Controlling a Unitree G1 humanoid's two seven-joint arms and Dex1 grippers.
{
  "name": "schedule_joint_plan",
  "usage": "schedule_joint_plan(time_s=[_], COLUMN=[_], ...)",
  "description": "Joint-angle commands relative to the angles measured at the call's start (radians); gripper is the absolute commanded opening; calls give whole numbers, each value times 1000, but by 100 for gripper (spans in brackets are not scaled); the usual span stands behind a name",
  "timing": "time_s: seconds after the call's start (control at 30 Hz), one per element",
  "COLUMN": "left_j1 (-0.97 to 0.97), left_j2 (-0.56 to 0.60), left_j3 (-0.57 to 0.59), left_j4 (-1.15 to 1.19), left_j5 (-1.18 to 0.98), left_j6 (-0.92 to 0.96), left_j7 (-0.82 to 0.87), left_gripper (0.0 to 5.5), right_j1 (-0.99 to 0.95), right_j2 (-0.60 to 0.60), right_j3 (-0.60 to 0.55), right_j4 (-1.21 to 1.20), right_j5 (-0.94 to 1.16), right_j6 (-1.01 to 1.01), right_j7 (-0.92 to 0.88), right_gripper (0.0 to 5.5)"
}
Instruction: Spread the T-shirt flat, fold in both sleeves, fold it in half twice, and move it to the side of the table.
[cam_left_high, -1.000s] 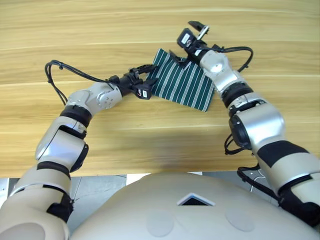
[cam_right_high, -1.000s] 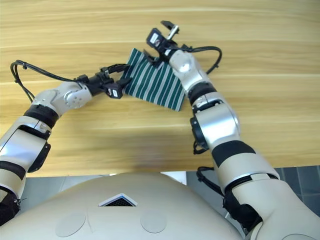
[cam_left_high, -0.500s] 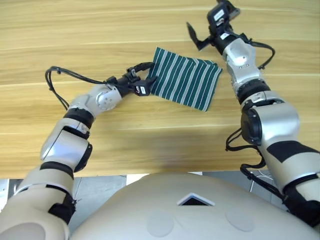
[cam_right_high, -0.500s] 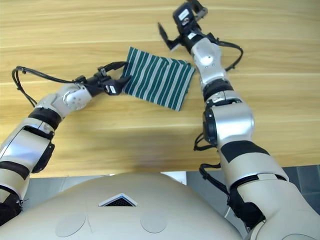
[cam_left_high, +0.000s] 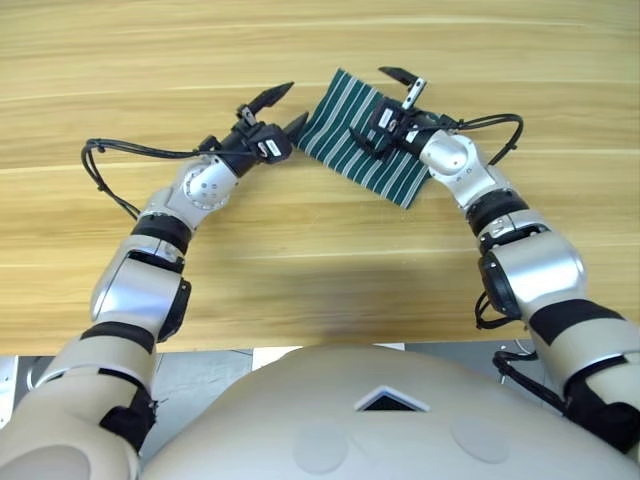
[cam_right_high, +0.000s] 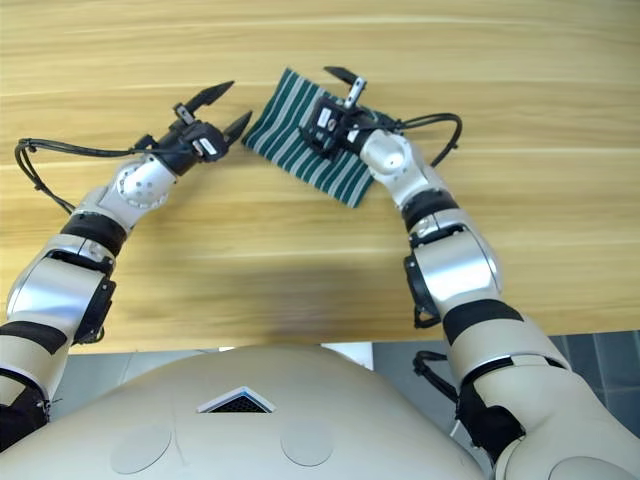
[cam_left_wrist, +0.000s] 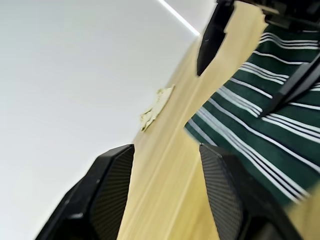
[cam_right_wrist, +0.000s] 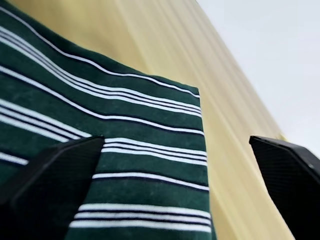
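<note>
Seen from the head, the folded shirt (cam_left_high: 335, 125) lies on the table (cam_left_high: 300, 250), the left gripper (cam_left_high: 285, 108) part open just beside its left edge and the right gripper (cam_left_high: 385, 105) spread wide over it, while the left wrist view has bare table between its parted fingers (cam_left_wrist: 105, 195) with the shirt beyond, and the right wrist view has one finger over the shirt.

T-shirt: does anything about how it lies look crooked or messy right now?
The folded T-shirt lies flat but skewed, its edges diagonal to the grain of the table. No loose sleeve or bunching shows. The left gripper beside it and the right gripper over it are both open.
</note>
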Motion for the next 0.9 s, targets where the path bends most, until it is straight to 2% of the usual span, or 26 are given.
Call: schedule_joint_plan(time_s=[0.03, 0.27, 0.53, 0.67, 0.73, 0.83, 0.9], left_j1=[-19, 32, 41, 32, 29, 22, 7], left_j2=[-8, -89, -122, -143, -161, -189, -210], left_j3=[113, 271, 347, 376, 410, 477, 522], left_j4=[9, 101, 146, 162, 164, 168, 178], left_j5=[-135, -386, -430, -436, -471, -549, -597], left_j6=[-10, 80, 124, 137, 134, 151, 176], left_j7=[-4, -215, -267, -270, -304, -369, -396], left_gripper=[243, 243, 243, 243, 243, 243, 243], right_j1=[84, 193, 274, 287, 313, 349, 357], right_j2=[-141, -318, -471, -491, -482, -412, -345], right_j3=[-55, -202, -300, -382, -455, -521, -511], right_j4=[115, 90, 44, -33, -151, -378, -502], right_j5=[2, 119, 189, 277, 379, 533, 601], right_j6=[274, 265, 204, 53, -73, -229, -265], right_j7=[-181, -256, -257, -196, -131, -41, 16], right_gripper=[536, 536, 536, 536, 536, 536, 536])
